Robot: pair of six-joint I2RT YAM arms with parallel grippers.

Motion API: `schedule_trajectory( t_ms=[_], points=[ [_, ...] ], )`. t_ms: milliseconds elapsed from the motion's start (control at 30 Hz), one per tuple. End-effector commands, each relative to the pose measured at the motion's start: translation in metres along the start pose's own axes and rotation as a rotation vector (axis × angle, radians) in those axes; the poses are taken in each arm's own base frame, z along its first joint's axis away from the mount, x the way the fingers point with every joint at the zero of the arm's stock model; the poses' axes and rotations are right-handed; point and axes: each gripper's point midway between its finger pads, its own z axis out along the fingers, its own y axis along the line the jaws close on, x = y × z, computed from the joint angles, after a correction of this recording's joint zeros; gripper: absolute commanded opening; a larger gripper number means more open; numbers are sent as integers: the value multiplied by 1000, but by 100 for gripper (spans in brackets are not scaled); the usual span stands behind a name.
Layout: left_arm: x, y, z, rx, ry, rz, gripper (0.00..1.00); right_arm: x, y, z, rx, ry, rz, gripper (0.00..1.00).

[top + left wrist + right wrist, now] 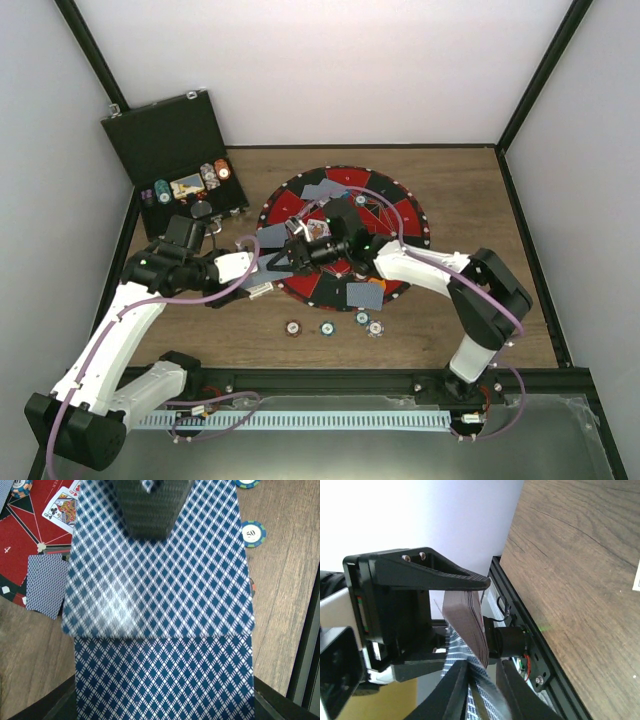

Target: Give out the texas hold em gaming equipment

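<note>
The deck (165, 680) and a blurred card (160, 590) lying over it filled the middle of the left wrist view and hid the left gripper's (270, 262) own fingers. A dark finger (150, 505) lay on the card's far end, its top cut off by the frame.

The right wrist view showed the left gripper clamped on the deck and the right gripper (484, 664) pinched onto the card's edge. From above, the two grippers met at the left rim of the mat (405, 215) and covered the deck almost wholly.

One chip (253, 533) read "50". A red wedge of the mat bore a "4". A face-up queen of clubs (62, 507) was partly hidden behind the card.

Four chips (327, 327) lay on the table (450, 180) just near of the mat, and face-down cards (365, 292) lay on the mat. The open case (160, 140) held more chips, their markings too small to read.
</note>
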Motion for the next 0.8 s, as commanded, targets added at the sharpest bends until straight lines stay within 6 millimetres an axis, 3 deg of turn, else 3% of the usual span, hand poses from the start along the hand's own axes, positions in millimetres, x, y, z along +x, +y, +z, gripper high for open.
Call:
schedule_trajectory(
  t_ms=[0,100,267,467,667,767],
  points=[
    [-14,0,-6,-9,-65,45,18,-5,9,-16,-3,-44,6,11],
    [-14,0,-6,-11,-65,45,18,-4,8,-25,1,-55,11,2],
    [-12,1,-6,-15,-59,43,18,-12,6,-45,56,-79,-7,1],
    [-12,1,-7,-22,-57,44,18,-49,0,-94,233,-172,-104,1],
    [-11,1,-7,-22,-52,38,18,-94,-49,-144,706,-250,-189,1],
    [-11,1,-7,-23,-50,35,18,-119,-80,-184,1034,-321,-221,1]
  ],
)
